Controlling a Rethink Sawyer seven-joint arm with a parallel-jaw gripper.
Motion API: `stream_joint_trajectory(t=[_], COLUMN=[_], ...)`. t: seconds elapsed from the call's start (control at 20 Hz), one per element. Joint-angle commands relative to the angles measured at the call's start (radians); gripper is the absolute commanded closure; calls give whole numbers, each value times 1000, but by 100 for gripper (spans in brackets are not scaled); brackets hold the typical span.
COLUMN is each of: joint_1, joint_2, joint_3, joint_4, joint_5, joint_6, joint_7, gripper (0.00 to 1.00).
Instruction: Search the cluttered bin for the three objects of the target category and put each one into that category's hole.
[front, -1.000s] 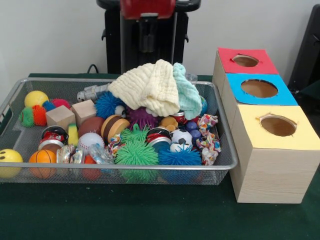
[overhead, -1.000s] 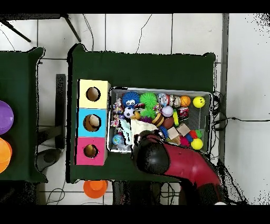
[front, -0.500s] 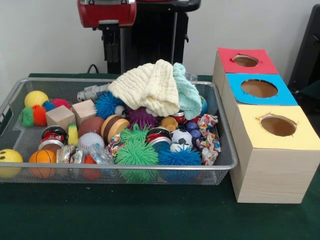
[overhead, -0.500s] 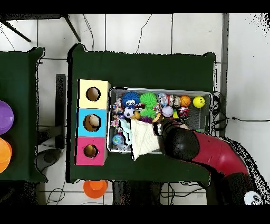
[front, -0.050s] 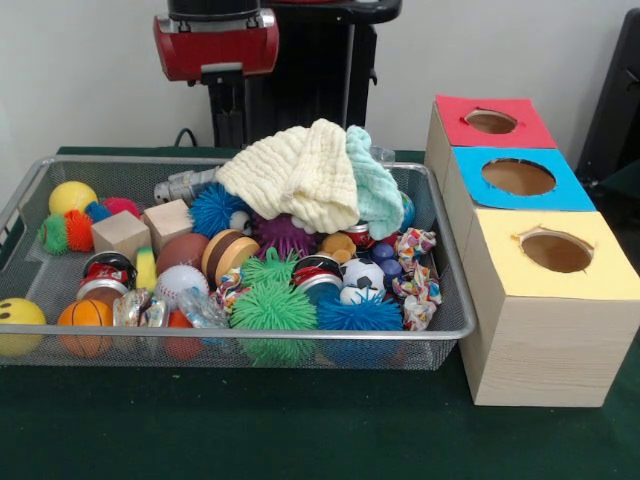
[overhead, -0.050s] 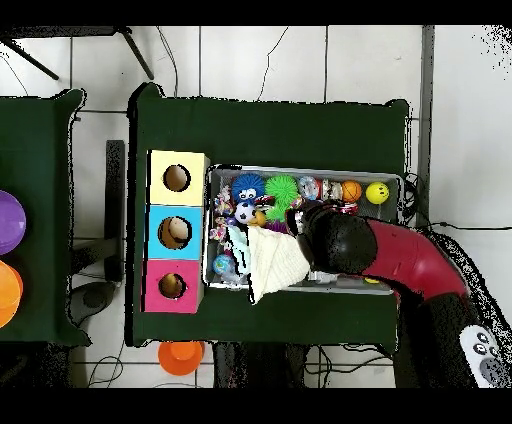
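Note:
The wire bin (front, -0.050s: 440, 328) is heaped with toys: spiky green balls (front, -0.050s: 272, 305), a blue spiky ball (front, -0.050s: 360, 315), a small soccer ball (front, -0.050s: 360, 275), a basketball (front, -0.050s: 85, 315), a baseball (front, -0.050s: 180, 283), wooden blocks (front, -0.050s: 120, 235) and cans (front, -0.050s: 108, 270). A cream cloth (front, -0.050s: 300, 175) and a mint cloth (front, -0.050s: 375, 190) lie on top at the back. The arm's red end (front, -0.050s: 215, 45) hangs high over the bin's left half, the gripper (front, -0.050s: 227, 115) dark below it and holding nothing I can see. In the overhead view the arm (overhead, -0.050s: 340, 240) covers the bin's middle.
Three wooden boxes with round holes stand beside the bin: red top (front, -0.050s: 490, 125), blue top (front, -0.050s: 518, 178), yellow top (front, -0.050s: 555, 250). Overhead they line the bin's left side, with the yellow box (overhead, -0.050s: 177, 178) farthest from the base. A yellow smiley ball (front, -0.050s: 18, 320) sits in the bin's near left corner.
The arm's end has swung from the bin's middle toward the left in the front view and come slightly lower. In the overhead view it now reaches farther over the bin. The toys are unmoved.

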Motion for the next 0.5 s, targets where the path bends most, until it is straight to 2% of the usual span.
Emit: stream_joint_trajectory(t=[0.05,0.3,0.5], joint_1=[29,-5,15], joint_2=[76,67,85], joint_3=[75,93,77], joint_4=[-118,-107,-116], joint_5=[-16,9,8], joint_6=[125,124,111], joint_7=[2,-5,38], gripper=[100,100,100])
